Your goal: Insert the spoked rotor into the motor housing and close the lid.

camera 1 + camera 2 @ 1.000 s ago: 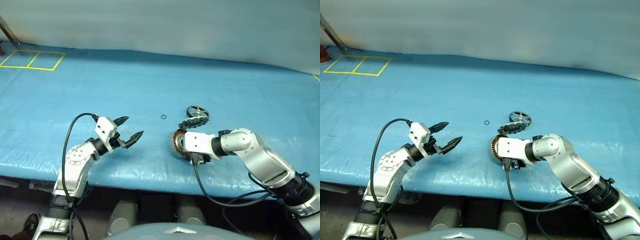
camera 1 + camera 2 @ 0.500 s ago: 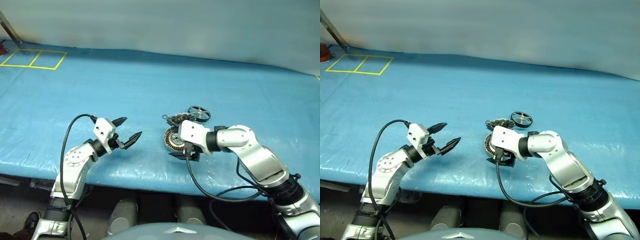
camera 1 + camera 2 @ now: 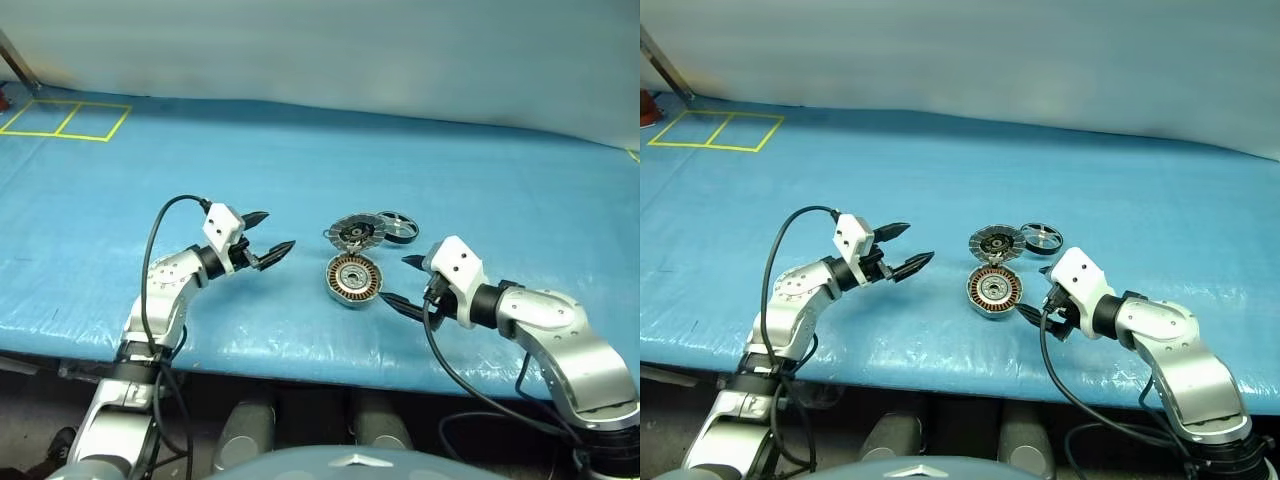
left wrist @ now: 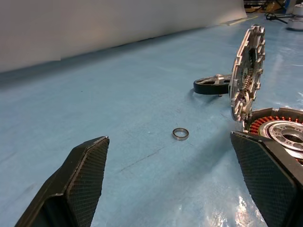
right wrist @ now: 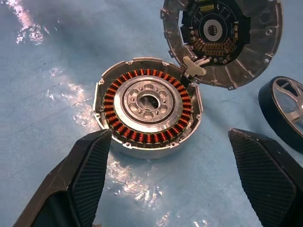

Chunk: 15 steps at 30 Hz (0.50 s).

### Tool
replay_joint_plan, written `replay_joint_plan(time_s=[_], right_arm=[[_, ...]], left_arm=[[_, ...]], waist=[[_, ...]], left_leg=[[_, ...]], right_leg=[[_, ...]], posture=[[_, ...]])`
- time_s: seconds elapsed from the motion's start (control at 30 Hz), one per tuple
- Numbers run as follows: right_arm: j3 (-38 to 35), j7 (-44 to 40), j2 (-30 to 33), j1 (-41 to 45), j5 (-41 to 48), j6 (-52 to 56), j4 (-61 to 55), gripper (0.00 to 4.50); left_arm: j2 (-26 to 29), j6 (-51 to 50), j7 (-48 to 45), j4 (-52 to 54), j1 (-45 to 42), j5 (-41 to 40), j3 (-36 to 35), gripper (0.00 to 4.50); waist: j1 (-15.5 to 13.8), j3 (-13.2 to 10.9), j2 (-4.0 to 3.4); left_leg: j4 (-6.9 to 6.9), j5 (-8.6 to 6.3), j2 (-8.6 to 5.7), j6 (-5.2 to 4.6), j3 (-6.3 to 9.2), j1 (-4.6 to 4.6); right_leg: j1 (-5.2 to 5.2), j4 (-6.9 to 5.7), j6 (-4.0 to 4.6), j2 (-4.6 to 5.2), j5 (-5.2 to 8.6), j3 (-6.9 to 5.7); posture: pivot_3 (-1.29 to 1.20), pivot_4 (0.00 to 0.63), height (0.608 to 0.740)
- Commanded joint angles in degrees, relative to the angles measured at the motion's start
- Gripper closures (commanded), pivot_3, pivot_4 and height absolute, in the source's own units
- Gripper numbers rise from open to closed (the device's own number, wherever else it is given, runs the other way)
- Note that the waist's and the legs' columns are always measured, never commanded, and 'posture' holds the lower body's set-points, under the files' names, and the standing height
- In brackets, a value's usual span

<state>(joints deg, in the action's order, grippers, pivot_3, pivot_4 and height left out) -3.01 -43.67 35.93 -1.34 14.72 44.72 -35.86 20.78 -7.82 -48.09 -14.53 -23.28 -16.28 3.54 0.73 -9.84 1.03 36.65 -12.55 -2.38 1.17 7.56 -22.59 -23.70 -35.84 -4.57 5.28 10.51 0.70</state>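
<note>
Rotor (image 3: 398,226), spoked and black, lies flat on the blue mat (image 3: 300,160) right of centre frame, near the raised lid (image 3: 358,232); motor housing (image 3: 353,279) sits open just below them. Both the left gripper (image 3: 268,236) and right gripper (image 3: 397,284) hang empty, jaws apart. Judging by this, the right one should pinch the rotor's rim, keep it level, then lower it squarely over the copper windings

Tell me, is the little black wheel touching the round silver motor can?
Apart. The right wrist view shows blue mat between the spoked rotor and the motor housing.
</note>
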Motion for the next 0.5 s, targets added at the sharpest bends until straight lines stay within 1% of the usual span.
replay_joint_plan(time_s=[0.03,0.13,0.27,0.3,0.5], right_arm=[[-0.10,2.54,-1.25,-0.30,0.89,-1.73,-2.02,0.34],[0.60,4.12,-1.76,-0.90,0.78,-2.34,-2.30,0.34],[1.24,6.03,-2.36,-2.80,0.56,-3.33,-3.32,0.34],[1.49,6.49,-2.45,-3.00,0.51,-3.45,-3.40,0.34],[2.62,9.08,-3.16,-5.28,0.26,-4.53,-4.53,0.34]], left_arm=[[-1.99,0.92,-1.27,-8.48,-5.73,0.79,0.35,0.00],[-3.27,1.43,-2.30,-16.10,-10.27,2.54,1.41,0.00],[-6.04,6.14,-1.20,-29.17,-17.59,7.42,3.46,0.00],[-6.49,7.27,-1.05,-31.48,-18.82,8.26,3.63,0.00],[-10.46,12.79,-0.96,-42.31,-24.58,12.91,5.32,0.00]], waist=[[-0.07,0.00,0.00],[-0.11,-0.01,0.02],[-0.13,-0.01,0.03],[-0.14,-0.02,0.03],[-0.08,-0.04,0.06]], left_leg=[[0.02,0.00,-0.02,-0.01,0.00,0.00],[0.10,-0.02,-0.03,-0.03,0.02,-0.05],[0.13,-0.05,-0.05,-0.08,0.03,-0.11],[0.14,-0.05,-0.06,-0.09,0.03,-0.13],[0.19,-0.07,-0.07,-0.12,0.03,-0.17]], right_leg=[[0.01,0.00,-0.02,0.01,-0.01,0.01],[0.04,0.01,-0.06,0.01,-0.03,-0.01],[0.03,0.04,-0.19,0.01,-0.11,-0.01],[0.03,0.05,-0.38,0.01,-0.22,-0.01],[0.02,0.08,-0.42,0.02,-0.24,0.00]], posture=[[0.00,0.150,0.740],[0.00,0.150,0.740],[0.00,0.150,0.740],[0.00,0.150,0.740],[0.00,0.150,0.740]])
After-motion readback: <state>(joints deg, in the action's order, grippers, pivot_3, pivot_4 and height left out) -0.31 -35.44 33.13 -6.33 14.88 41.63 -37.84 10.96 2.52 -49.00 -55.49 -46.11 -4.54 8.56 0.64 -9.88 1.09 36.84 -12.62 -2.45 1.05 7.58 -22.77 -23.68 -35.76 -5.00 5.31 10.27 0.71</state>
